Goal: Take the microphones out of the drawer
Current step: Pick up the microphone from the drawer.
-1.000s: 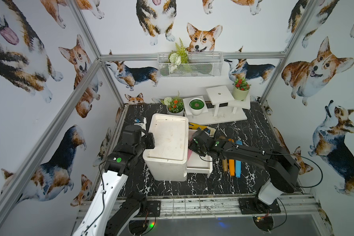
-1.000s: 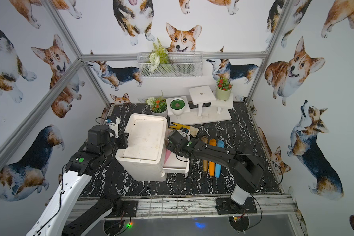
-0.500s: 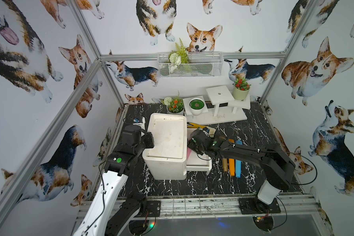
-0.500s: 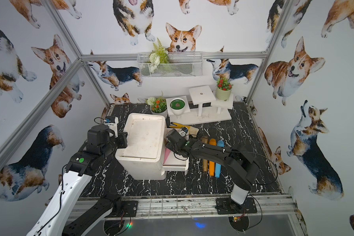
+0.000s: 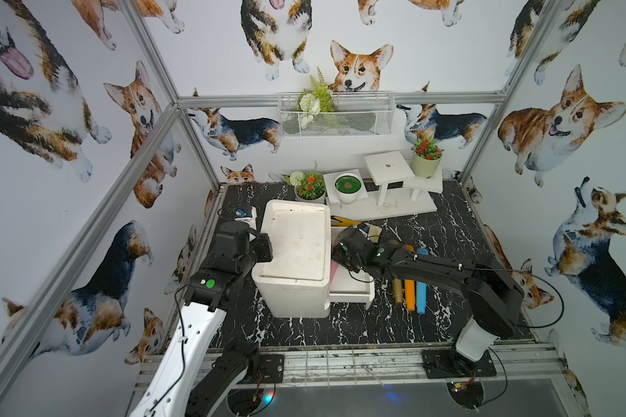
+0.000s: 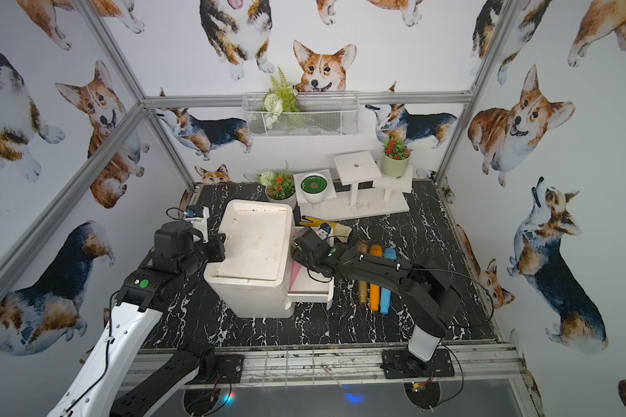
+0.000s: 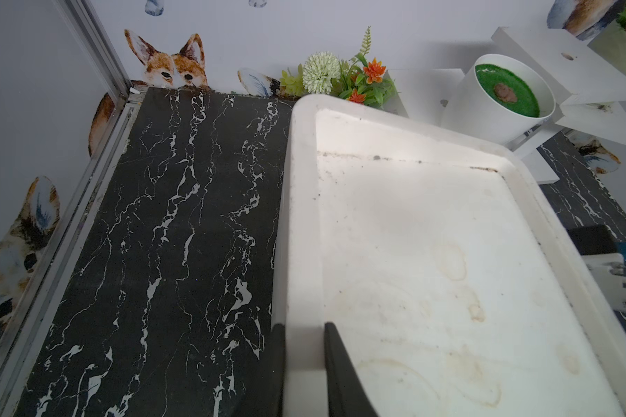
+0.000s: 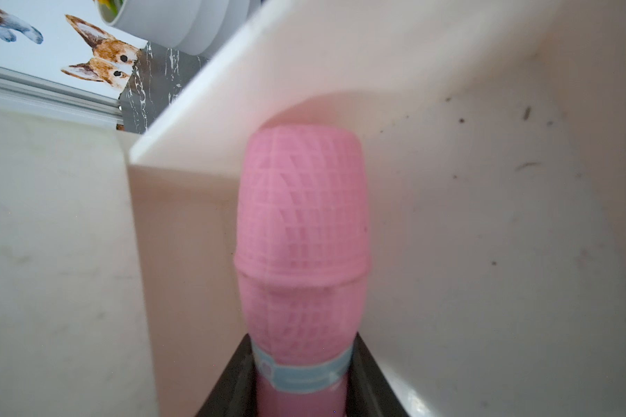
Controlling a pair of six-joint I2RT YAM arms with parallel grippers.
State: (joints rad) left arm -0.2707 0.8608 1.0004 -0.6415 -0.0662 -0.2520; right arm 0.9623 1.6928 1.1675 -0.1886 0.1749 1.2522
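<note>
A pink microphone with a pale blue band lies inside the open white drawer, its mesh head near the drawer's inner corner. My right gripper is shut on its handle just behind the band. In both top views only a pink sliver shows beside the right gripper. The drawer sticks out of the right side of a white cabinet. My left gripper is shut on the cabinet's raised left rim, one finger on each side.
A gold, an orange and a blue microphone lie side by side right of the drawer, under the right arm. A yellow object lies behind it. Flower pots and a white stand line the back.
The right gripper's jaws have narrowed onto the pink microphone, and the wrist has shifted slightly toward the cabinet. The left gripper has stayed on the cabinet rim.
</note>
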